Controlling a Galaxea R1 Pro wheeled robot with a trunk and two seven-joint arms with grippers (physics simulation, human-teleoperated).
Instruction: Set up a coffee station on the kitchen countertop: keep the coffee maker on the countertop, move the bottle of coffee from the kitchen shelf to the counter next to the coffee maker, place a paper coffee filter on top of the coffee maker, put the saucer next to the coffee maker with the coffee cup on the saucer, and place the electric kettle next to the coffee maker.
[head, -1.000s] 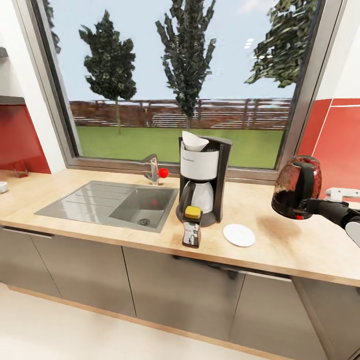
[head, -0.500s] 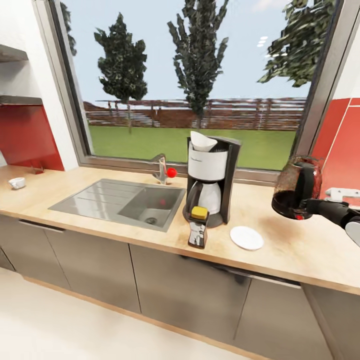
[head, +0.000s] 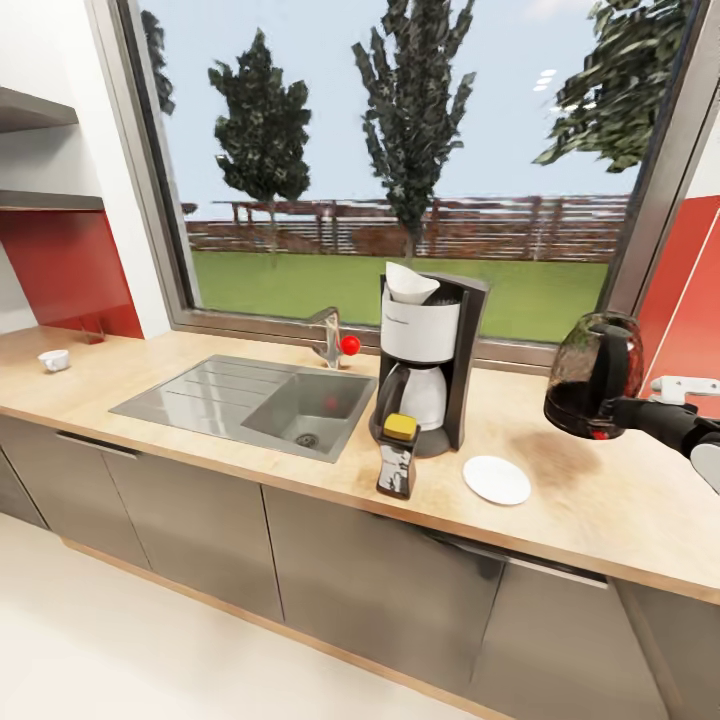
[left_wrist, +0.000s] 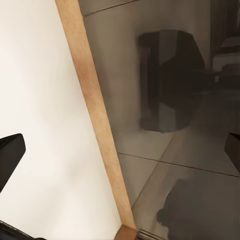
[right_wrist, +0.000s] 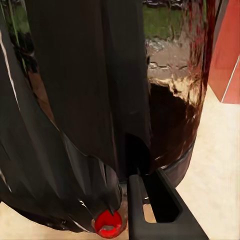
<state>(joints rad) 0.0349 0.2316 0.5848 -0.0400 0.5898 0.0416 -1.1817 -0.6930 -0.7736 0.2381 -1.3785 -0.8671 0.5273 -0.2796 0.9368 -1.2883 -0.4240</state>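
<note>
Right gripper pinches the handle of the electric kettle, held in the air above the worktop, well right of the coffee maker. Paper filter sits on top of the maker. Coffee bottle just in front; saucer near its right. Coffee cup far left, beyond the sink. Left gripper spread wide, facing cabinet fronts.

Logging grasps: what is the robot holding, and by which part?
The right gripper holds the electric kettle by its handle, above the countertop.
</note>
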